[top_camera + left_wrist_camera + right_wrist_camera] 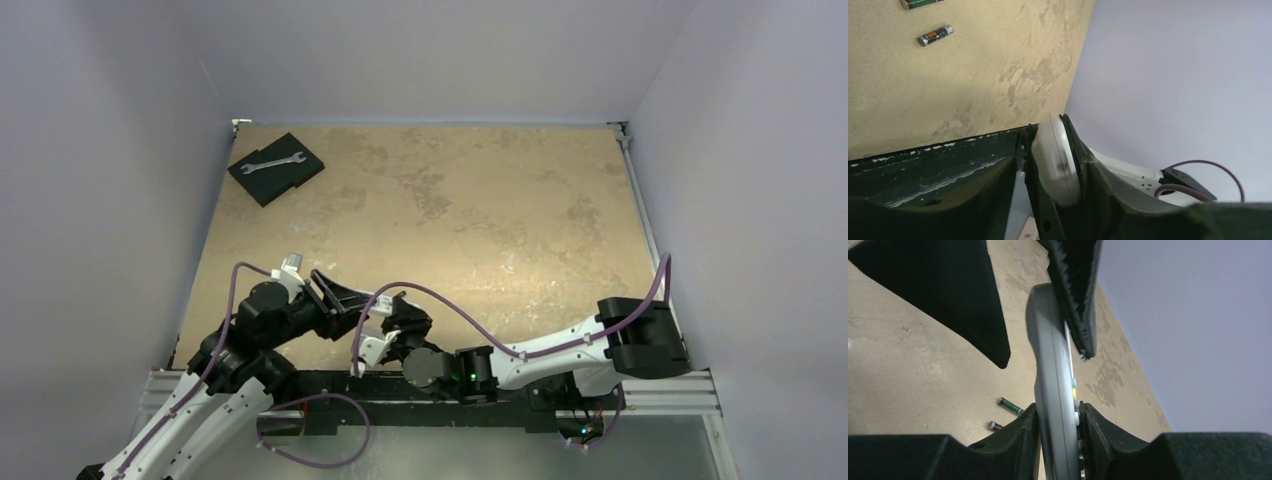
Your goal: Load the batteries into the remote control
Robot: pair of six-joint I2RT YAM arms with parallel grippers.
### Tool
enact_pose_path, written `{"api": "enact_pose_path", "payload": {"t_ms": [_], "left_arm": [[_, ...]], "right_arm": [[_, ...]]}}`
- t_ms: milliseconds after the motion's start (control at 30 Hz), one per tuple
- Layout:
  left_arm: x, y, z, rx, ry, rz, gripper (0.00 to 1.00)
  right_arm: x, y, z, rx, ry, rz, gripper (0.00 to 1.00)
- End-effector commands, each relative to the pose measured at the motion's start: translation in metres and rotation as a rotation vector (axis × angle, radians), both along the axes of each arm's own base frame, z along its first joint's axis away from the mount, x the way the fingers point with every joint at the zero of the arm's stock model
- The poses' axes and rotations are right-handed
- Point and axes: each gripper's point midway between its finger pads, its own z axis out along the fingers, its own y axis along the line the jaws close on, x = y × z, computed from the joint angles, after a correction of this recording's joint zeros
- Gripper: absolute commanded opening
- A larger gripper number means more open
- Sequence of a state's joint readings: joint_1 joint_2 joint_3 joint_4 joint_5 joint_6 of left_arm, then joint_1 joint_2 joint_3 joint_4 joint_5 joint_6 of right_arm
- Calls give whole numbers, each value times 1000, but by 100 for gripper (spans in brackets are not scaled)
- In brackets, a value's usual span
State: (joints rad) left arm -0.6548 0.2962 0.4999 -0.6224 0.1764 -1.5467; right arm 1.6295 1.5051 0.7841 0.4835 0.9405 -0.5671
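The remote control (1048,365) is a slim white bar held on edge, its buttons facing right in the right wrist view. My right gripper (1058,422) is shut on its lower part. My left gripper (1048,157) is open around the rounded white end of the remote (1055,155); its right finger (1108,185) touches the remote and its left finger stands apart. From above, both grippers (362,303) (388,338) meet at the remote (370,350) near the table's front edge. Two batteries (1011,405) (994,425) lie on the table; they also show in the left wrist view (935,35) (918,3).
A silver wrench on a black pad (275,165) lies at the far left corner. The dark front rail (923,155) runs just below the grippers. Grey walls close the table on three sides.
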Motion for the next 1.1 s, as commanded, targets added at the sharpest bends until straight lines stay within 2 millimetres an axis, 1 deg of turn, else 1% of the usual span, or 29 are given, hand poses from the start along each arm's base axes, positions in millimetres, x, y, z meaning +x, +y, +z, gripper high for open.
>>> {"api": "enact_pose_path", "payload": {"t_ms": [0, 33, 100, 233, 333, 400, 600, 733, 933, 1067], "left_arm": [[-1, -3, 17, -25, -62, -31, 62], [-1, -3, 17, -23, -65, -32, 69], [0, -4, 19, -20, -78, -36, 79], [0, -4, 24, -14, -119, -49, 88], [1, -4, 27, -2, -154, -61, 90], [2, -3, 28, 16, -177, -65, 91], [3, 6, 27, 112, -237, -66, 92], [2, 7, 26, 149, -276, -92, 99], [2, 2, 20, 215, -335, -171, 99], [2, 0, 16, 255, -373, -211, 99]], "right_arm": [[8, -13, 13, 87, 1, -76, 0], [8, -14, 13, 89, 0, -80, 0], [9, -17, 12, 89, -2, -88, 0], [9, -23, 12, 102, 5, -96, 0], [9, -28, 12, 126, 33, -104, 0], [7, -28, 12, 141, 58, -89, 0], [5, -34, 9, 147, 104, -95, 0], [10, -34, 5, 156, 196, -98, 0], [25, -36, 10, 204, 359, -78, 0], [33, -44, 11, 230, 465, -51, 0]]}}
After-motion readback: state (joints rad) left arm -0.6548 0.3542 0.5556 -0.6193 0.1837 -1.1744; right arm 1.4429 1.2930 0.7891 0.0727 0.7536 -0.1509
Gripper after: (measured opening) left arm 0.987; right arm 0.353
